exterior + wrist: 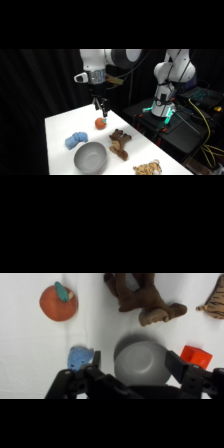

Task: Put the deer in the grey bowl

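Note:
The deer (120,144) is a dark brown plush lying on the white table, right of the grey bowl (90,156) and apart from it. In the wrist view the deer (142,299) lies at the top centre, and the grey bowl (141,363) shows between the two fingers. My gripper (101,108) hangs high above the grey bowl, to the side of the deer. The gripper (135,366) is open, and I see nothing held between its fingers.
An orange round toy (101,123) with a green tip sits behind the bowl. A blue fuzzy toy (76,140) lies left of the bowl. A tan spotted plush (147,169) rests at the table's near edge. An orange-red block (196,357) shows by the right finger.

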